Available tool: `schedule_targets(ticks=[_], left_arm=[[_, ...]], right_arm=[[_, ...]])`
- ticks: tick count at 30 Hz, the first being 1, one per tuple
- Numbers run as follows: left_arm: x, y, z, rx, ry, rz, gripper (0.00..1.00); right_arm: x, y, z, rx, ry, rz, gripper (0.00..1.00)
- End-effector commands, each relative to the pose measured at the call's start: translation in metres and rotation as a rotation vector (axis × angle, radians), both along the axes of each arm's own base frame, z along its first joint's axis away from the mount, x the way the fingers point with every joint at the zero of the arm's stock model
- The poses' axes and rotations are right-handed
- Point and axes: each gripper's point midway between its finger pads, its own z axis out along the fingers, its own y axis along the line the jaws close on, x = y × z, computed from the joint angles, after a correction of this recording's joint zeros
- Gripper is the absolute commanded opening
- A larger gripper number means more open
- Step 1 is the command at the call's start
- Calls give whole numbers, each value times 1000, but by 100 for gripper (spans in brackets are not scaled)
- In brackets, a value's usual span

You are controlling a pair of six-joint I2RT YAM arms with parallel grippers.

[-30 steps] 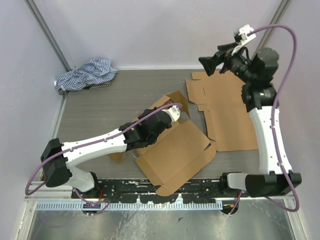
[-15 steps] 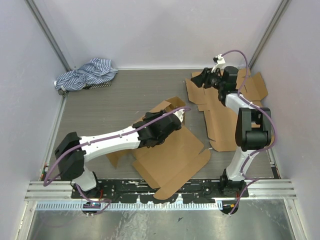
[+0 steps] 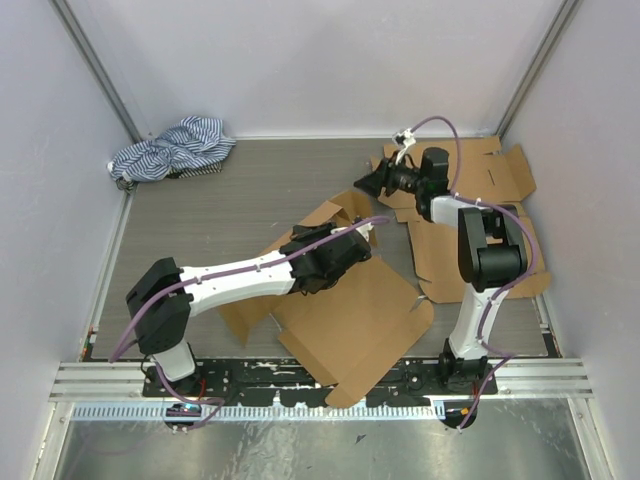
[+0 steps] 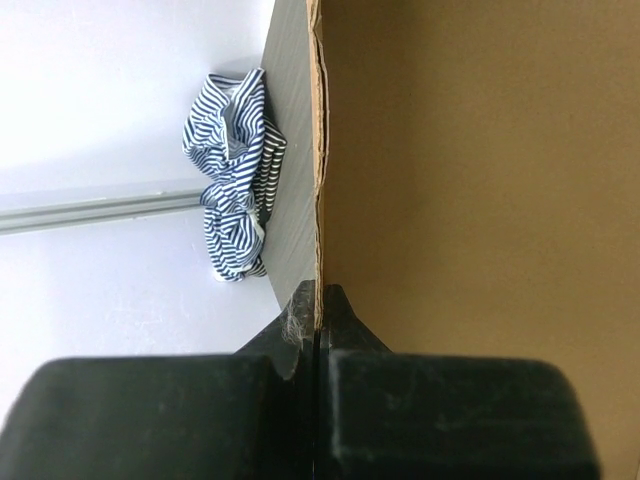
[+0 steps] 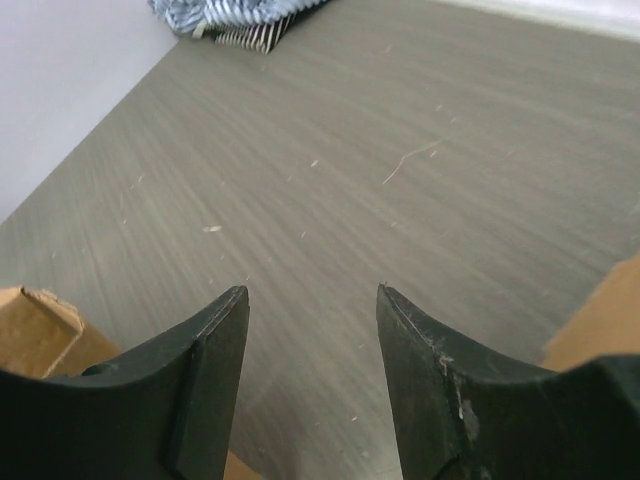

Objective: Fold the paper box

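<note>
the left gripper (image 4: 318, 335) was pinched tight on the thin edge of a cardboard flap, its two black fingers (image 4: 430, 420) pressed together with the board caught between them. that flap belonged to the paper box (image 3: 350, 315), which lay part-unfolded near the middle of the table (image 3: 240, 205). a wide brown panel spread toward the near edge, and a shorter flap was raised at the far side, where the left gripper (image 3: 352, 240) met it. in the left wrist view the paper box (image 4: 460, 180) filled the right half as a plain brown face.

the right gripper (image 5: 312, 298) stood partly open and held nothing; only bare grey table (image 5: 400, 180) showed between its fingers (image 5: 200, 370). from above, the right gripper (image 3: 374, 181) hung just right of the middle, at the edge of a pile of flat cardboard sheets (image 3: 440, 255) lying along the right side. the pile came close to the box's right edge; whether they touched could not be told. a striped cloth (image 3: 172, 148) sat crumpled in the far left corner, well apart from both arms.
</note>
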Motion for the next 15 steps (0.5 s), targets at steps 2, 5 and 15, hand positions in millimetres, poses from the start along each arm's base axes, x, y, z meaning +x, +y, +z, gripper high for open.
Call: schedule_targets(ticks=[2,5,15], left_arm=[[-2,-3,2,-10,22,-7,0],[-2,-2,9,2,10,4,0],[-8,6,19,64,-1,47,0]], right_arm=[[-29,21,6,-3,-56,93,59],[-43,22,6,1,-46,100,59],[-88,15,11,-36,-66,103,59]])
